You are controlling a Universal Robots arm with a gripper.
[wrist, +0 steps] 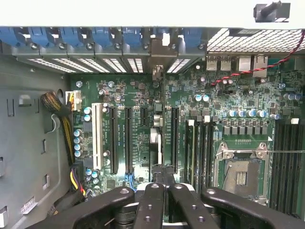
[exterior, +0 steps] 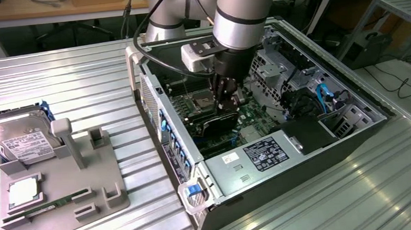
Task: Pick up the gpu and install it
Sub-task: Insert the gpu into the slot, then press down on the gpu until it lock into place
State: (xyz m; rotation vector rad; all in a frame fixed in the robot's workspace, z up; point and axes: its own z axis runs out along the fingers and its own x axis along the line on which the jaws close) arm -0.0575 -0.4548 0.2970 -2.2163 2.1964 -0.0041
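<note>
The gpu is a black card standing on edge in a slot of the green motherboard, inside the open computer case. My gripper reaches straight down into the case and is shut on the card's upper edge. In the wrist view I look down along the thin gpu. It runs from my black fingers to its metal bracket at the case's rear wall, and the gripper is closed around it. The card's lower edge and its slot are hidden.
At the exterior view's left, a grey holder carries a silver hard drive, a processor and a green memory stick. In the case are a power supply, blue cables and an empty processor socket.
</note>
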